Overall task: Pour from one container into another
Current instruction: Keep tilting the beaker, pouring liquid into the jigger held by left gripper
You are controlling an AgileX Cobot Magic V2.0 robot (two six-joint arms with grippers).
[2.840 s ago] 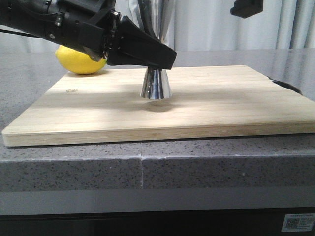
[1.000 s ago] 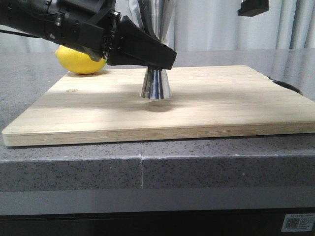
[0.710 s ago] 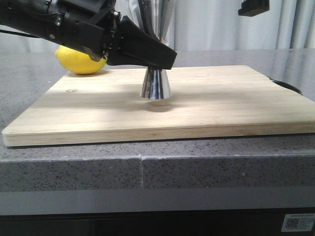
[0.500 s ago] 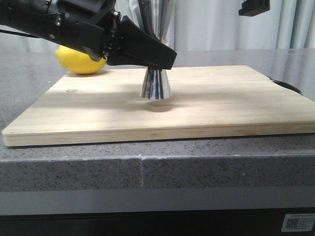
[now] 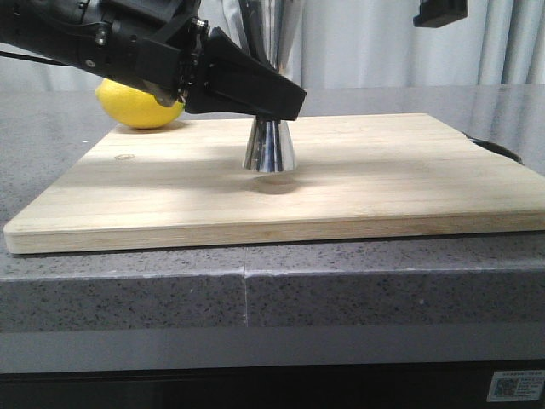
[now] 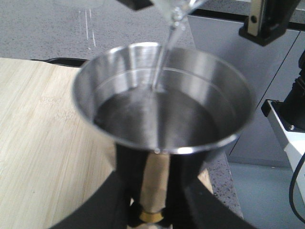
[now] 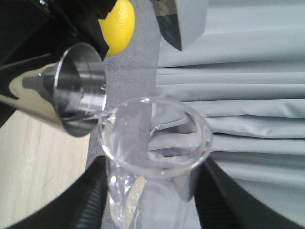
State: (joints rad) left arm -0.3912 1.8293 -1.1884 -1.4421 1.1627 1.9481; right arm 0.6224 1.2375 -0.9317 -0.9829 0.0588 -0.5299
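Note:
The steel jigger (image 5: pixel 270 146) stands upright on the wooden board (image 5: pixel 383 183), and my left gripper (image 5: pixel 272 102) is shut on its narrow waist. In the left wrist view its upper cup (image 6: pixel 162 100) holds clear liquid, with the gold band (image 6: pixel 152 218) between the black fingers (image 6: pixel 128 181). A thin stream (image 6: pixel 167 47) falls into the cup from the glass lip (image 6: pixel 178 9) above. My right gripper (image 7: pixel 152 200) is shut on the clear glass beaker (image 7: pixel 157 148), which is tilted with its lip at the rim of the jigger (image 7: pixel 78 88). The beaker is out of sight in the front view.
A yellow lemon (image 5: pixel 140 104) lies at the board's far left corner, behind the left arm (image 5: pixel 102 38). A dark round object (image 5: pixel 496 147) shows behind the board's right end. A black part of the right arm (image 5: pixel 440 13) hangs at the top right. Grey curtains close off the back.
The black part of the right arm has shifted slightly right since the oldest frame. The left arm and the jigger have stayed where they were.

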